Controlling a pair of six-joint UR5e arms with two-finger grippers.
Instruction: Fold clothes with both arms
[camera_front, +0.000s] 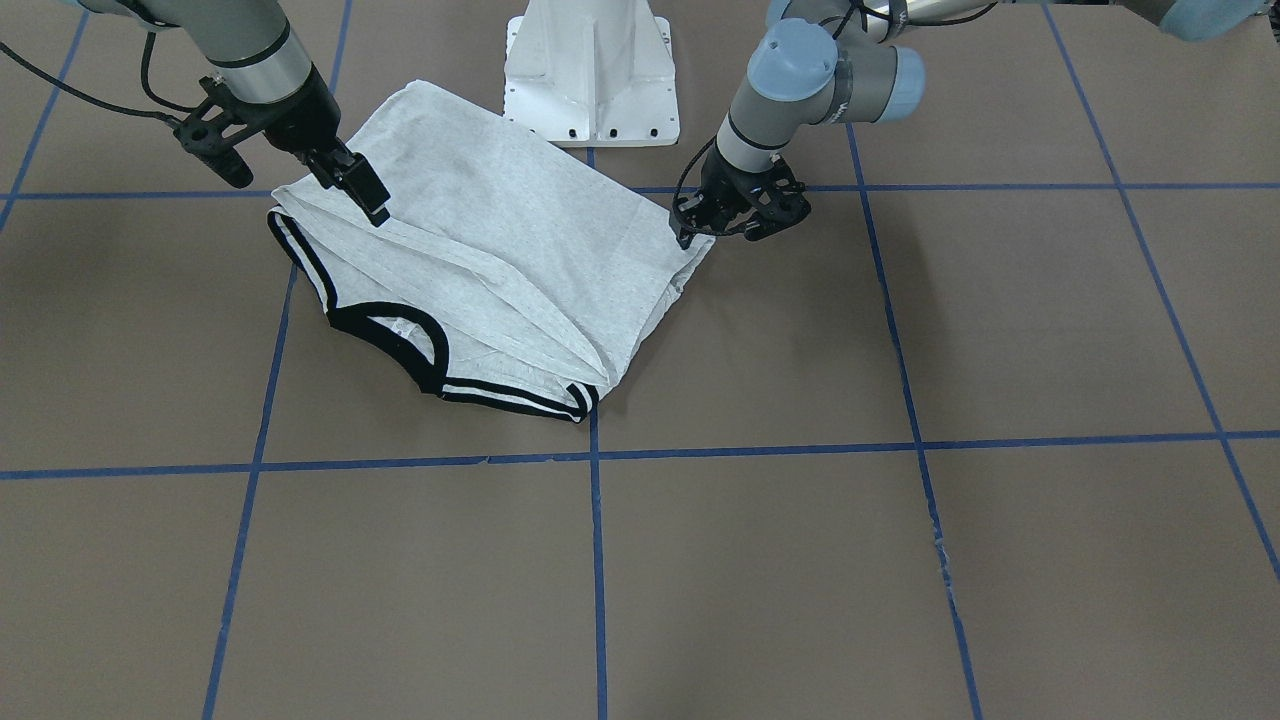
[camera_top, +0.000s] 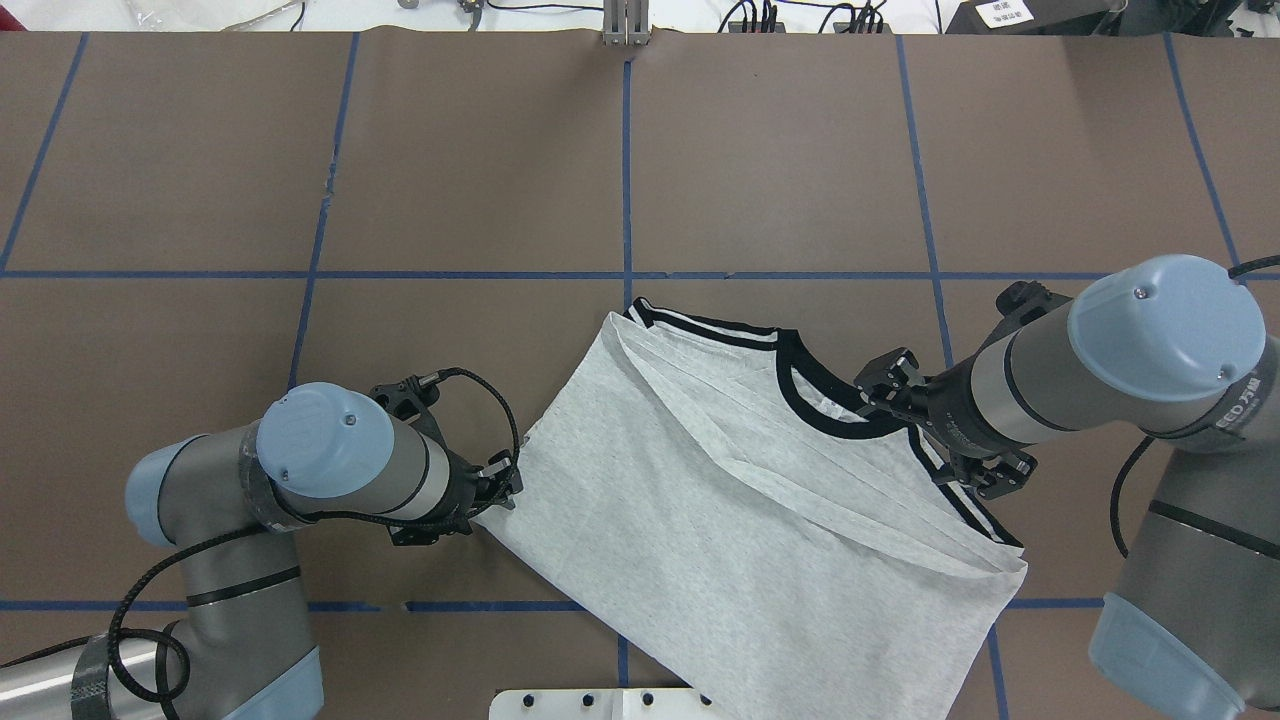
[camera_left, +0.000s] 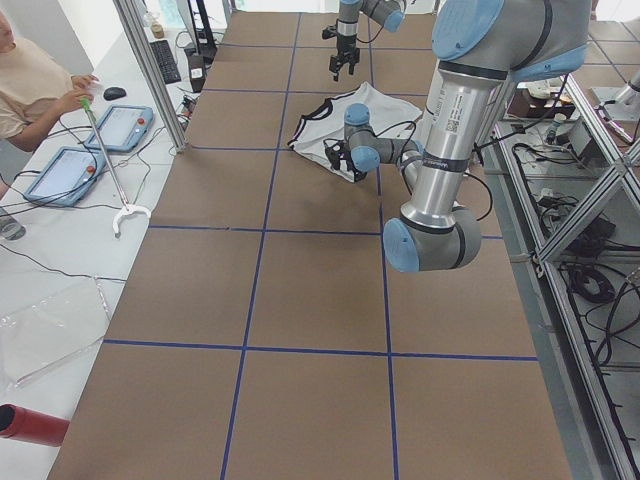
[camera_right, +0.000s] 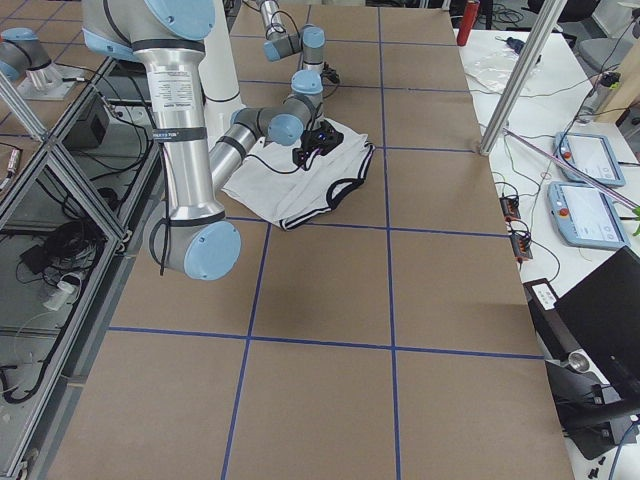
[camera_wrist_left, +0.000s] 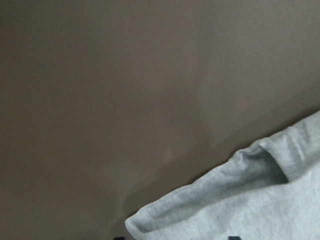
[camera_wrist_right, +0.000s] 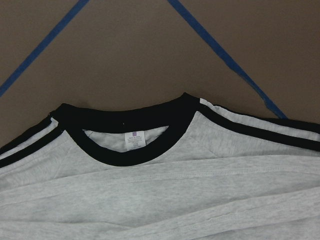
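A robotics lab: 2 teach pendants, aluminium framing and a blue-taped grid table.

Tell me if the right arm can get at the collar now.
Probably yes. The right gripper is over the shirt, close to the collar, which lies exposed on top with nothing between them.

You can read nothing here. The white tag in the collar, just ahead of the right tool, carries print too small; lettering on the right arm is blurred.
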